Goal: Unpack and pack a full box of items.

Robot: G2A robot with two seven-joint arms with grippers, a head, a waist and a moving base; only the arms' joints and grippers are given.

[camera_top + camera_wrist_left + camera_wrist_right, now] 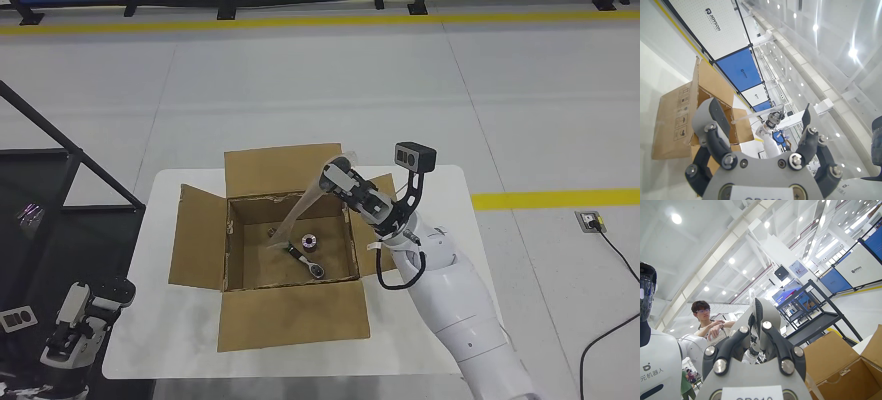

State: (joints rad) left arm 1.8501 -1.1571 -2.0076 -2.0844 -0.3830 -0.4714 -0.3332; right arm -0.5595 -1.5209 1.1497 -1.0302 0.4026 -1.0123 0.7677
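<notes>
Top view: my right jaws clench a clear plastic strip point(298, 210) trailing into the box point(290, 315); it could slip or snag the rim. Left jaws released.

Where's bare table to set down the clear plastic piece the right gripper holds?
Roomiest: the table corner between the left and front flaps of the box. A narrow band runs along the front flap. Crowded: inside the box around the wrench, and right of it, under the right gripper arm.
</notes>
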